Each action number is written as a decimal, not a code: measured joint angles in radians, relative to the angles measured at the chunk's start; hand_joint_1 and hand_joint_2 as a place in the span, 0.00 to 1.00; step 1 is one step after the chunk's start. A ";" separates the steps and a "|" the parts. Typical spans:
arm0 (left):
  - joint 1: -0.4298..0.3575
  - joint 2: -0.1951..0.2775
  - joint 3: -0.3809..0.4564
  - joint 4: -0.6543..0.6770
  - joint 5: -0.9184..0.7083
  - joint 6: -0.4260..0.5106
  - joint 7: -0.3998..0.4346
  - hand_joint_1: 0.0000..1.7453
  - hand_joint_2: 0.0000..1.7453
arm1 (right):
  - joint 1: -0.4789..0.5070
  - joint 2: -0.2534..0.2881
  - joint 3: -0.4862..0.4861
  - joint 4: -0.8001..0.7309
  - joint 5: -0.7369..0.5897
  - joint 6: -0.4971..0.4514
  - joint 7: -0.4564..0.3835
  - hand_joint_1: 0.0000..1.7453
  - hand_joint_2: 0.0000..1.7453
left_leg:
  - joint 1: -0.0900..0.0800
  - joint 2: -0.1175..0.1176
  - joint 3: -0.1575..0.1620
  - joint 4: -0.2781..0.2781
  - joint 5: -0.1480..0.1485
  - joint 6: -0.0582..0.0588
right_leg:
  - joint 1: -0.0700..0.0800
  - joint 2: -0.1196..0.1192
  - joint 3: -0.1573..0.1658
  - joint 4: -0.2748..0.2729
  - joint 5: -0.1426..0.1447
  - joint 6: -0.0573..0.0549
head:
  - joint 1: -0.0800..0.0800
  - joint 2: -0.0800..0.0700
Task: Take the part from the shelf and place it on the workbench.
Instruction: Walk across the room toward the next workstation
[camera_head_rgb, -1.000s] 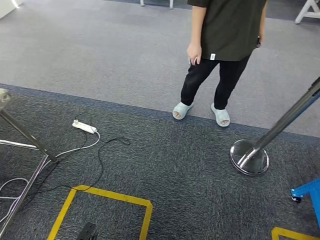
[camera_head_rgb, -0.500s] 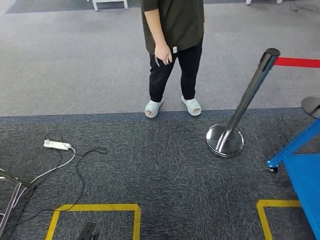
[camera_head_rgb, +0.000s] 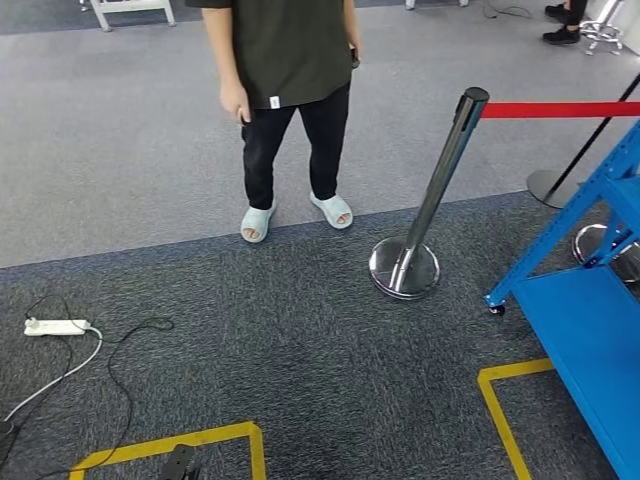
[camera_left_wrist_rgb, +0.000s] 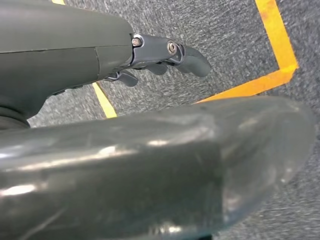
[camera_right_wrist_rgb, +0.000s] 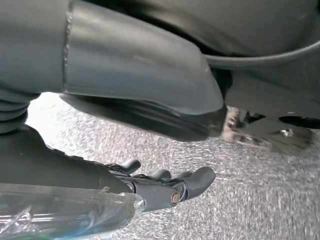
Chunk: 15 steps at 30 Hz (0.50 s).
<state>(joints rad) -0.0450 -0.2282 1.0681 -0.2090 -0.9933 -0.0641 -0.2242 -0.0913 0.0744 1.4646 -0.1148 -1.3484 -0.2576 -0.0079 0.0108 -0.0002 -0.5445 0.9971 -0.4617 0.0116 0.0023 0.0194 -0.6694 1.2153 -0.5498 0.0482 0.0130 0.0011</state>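
Task barely begun. Left hand (camera_left_wrist_rgb: 166, 55) and right hand (camera_right_wrist_rgb: 170, 187) hang over carpet, fingers loosely apart, holding nothing. Blue shelf (camera_head_rgb: 596, 320) stands at right; no part visible on it. Person (camera_head_rgb: 290, 110) stands ahead.

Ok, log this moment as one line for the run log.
phase: near blue shelf | left hand: empty, over carpet | right hand: empty | person ahead | stanchion beside shelf
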 joint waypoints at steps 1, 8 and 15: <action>0.003 0.000 0.002 0.000 0.000 -0.001 0.000 0.00 0.00 | -0.002 0.000 -0.001 0.000 -0.003 -0.002 -0.001 0.00 0.00 | -0.002 0.013 0.002 0.000 -0.002 0.001 | 0.000 -0.008 -0.023 0.054 -0.025 0.002 | 0.000 0.000; 0.007 0.007 0.010 0.000 -0.003 -0.019 0.008 0.00 0.00 | 0.003 -0.005 -0.009 0.002 -0.018 -0.004 0.015 0.00 0.00 | -0.007 0.066 0.016 0.002 -0.015 -0.005 | 0.003 -0.044 0.027 -0.016 0.022 -0.004 | 0.000 0.000; 0.005 0.045 0.017 0.000 -0.038 -0.055 0.062 0.00 0.00 | 0.008 -0.034 -0.038 0.006 -0.066 0.004 0.022 0.00 0.00 | -0.010 0.046 -0.012 0.094 -0.088 -0.043 | 0.005 -0.031 0.101 -0.185 0.091 -0.045 | -0.017 0.000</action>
<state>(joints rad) -0.0399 -0.1831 1.0856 -0.2090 -1.0315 -0.1188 -0.1624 -0.0836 0.0405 1.4267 -0.1087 -1.4143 -0.2538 0.0145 0.0010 0.0461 -0.5567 1.0914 -0.5493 -0.0309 0.0074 -0.0115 -0.5679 1.0302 -0.4592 0.0030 -0.0036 0.0011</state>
